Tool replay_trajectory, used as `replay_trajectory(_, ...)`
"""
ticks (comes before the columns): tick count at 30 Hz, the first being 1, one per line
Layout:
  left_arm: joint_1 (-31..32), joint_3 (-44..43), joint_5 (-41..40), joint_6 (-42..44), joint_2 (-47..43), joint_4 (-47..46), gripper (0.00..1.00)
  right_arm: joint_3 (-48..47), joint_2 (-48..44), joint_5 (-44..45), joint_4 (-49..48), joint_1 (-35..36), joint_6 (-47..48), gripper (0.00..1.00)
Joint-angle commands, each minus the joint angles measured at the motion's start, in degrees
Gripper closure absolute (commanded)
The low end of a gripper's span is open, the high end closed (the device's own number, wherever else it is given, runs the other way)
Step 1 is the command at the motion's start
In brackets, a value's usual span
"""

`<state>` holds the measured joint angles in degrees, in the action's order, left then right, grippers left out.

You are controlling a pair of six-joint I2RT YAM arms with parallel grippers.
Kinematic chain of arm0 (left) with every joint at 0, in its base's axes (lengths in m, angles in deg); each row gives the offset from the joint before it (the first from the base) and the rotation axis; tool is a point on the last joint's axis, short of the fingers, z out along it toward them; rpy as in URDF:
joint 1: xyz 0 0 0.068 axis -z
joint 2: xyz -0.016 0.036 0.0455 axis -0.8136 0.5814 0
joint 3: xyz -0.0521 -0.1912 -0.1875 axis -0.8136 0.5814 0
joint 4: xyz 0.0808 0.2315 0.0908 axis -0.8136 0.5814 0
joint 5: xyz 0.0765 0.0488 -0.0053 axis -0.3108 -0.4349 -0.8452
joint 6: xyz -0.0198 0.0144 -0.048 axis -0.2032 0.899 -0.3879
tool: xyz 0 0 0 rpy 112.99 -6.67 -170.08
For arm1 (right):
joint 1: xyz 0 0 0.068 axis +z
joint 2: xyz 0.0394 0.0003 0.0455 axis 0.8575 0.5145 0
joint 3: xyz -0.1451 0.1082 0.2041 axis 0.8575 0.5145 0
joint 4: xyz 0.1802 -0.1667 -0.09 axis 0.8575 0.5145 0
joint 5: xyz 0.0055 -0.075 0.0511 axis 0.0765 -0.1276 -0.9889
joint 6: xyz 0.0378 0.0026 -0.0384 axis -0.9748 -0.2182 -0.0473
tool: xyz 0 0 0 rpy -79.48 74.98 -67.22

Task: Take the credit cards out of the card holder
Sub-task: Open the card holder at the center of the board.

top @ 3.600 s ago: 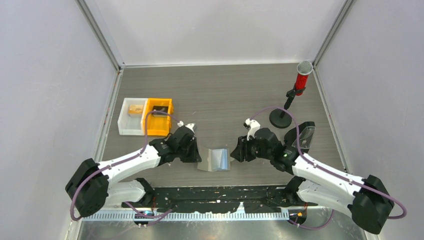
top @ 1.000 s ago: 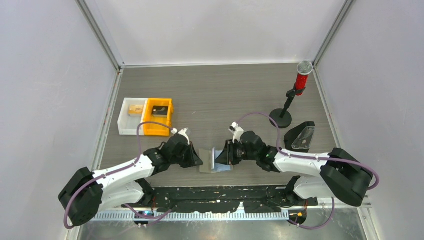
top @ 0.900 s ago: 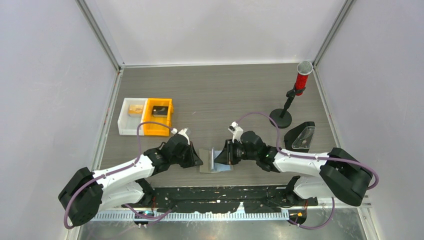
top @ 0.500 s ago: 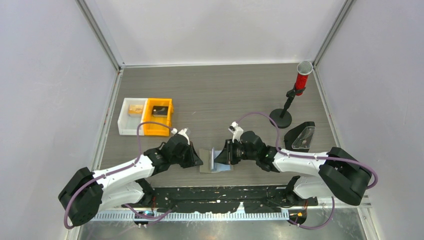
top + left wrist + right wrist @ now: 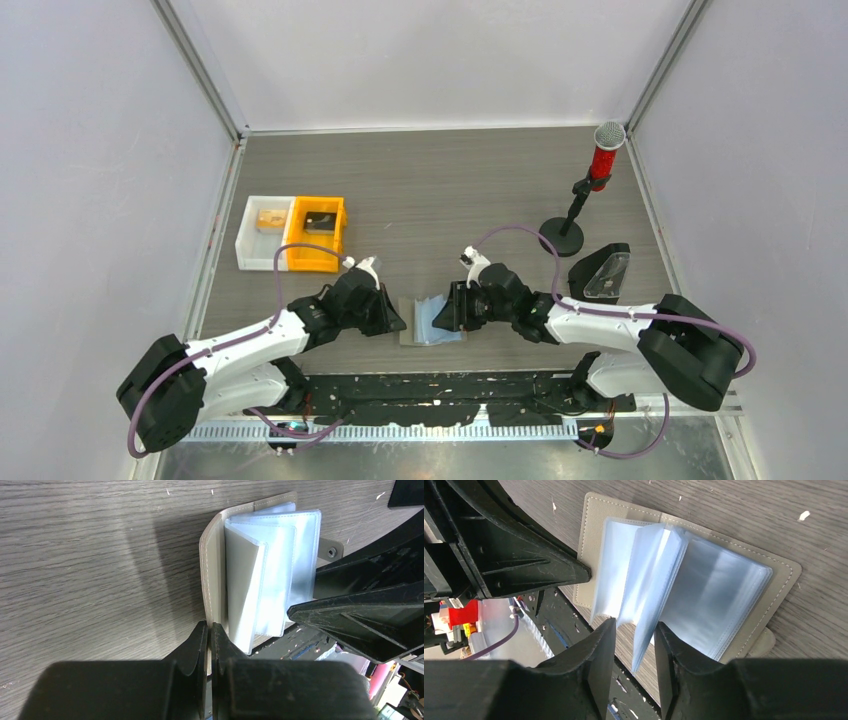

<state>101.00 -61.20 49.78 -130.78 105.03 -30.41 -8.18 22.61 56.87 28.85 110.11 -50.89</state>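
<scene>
Card holder (image 5: 425, 326) lies spread open on the tabletop (image 5: 450, 190), directly between the two end effectors. Its grey stitched cover faces down and its clear sleeves (image 5: 649, 570) fan upward. The sleeves look pale blue, so the credit cards (image 5: 719, 595) seem to sit inside them, though card and plastic cannot be told apart.

The left end effector (image 5: 209, 627) has its fingers pressed together on the edge of the card holder's cover panel nearest to it. In the right wrist view its black tip meets that same cover edge. The right end effector (image 5: 635, 624) faces it from the opposite side with its jaws apart. One loose sleeve leaf stands in the gap between its fingers (image 5: 599, 650) without being pinched, and a neighbouring leaf ends right at one fingertip. A small snap tab (image 5: 331, 551) sticks out from the cover edge on the right end effector's side, just beside that end effector.

Beyond the left end effector and off to its left, well apart, an orange bin (image 5: 318, 235) and a white bin (image 5: 265, 232) sit touching side by side. Beyond the right end effector and to its right stand a black wedge-shaped stand (image 5: 600, 272) and, further back, a red microphone (image 5: 603, 160) on its own round base.
</scene>
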Motion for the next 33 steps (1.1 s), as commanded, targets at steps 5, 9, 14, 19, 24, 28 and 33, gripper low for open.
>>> replay_trajectory(5, 0.5, 0.1, 0.4, -0.3, 0.0, -2.5, 1.00, -3.4, -0.3, 2.9, 2.8, 0.5, 2.8, 0.42)
replay_trajectory(9, 0.5, 0.2, 0.3, -0.4, -0.1, -2.5, 1.00, -5.5, -2.6, 6.5, 9.7, 0.5, 5.3, 0.35)
replay_trajectory(14, 0.6, 0.4, 0.3, -0.5, -0.4, -2.5, 1.00, -9.1, -6.9, 11.4, 20.2, 0.5, 7.6, 0.35)
replay_trajectory(19, 0.7, 0.4, 0.4, -0.8, -0.6, -2.8, 1.00, -9.5, -9.5, 11.2, 21.0, 0.6, 7.0, 0.36)
replay_trajectory(24, 0.8, 0.5, 0.4, -0.9, -0.5, -3.1, 1.00, -8.3, -7.8, 9.5, 17.5, 0.6, 5.6, 0.39)
replay_trajectory(28, 1.0, 0.8, 0.4, -1.0, -0.6, -3.2, 1.00, -7.8, -5.7, 8.1, 15.0, 0.6, 4.4, 0.40)
replay_trajectory(33, 1.0, 0.9, 0.4, -1.0, -0.9, -3.2, 1.00, -7.9, -3.3, 7.6, 13.0, 0.6, 3.9, 0.42)
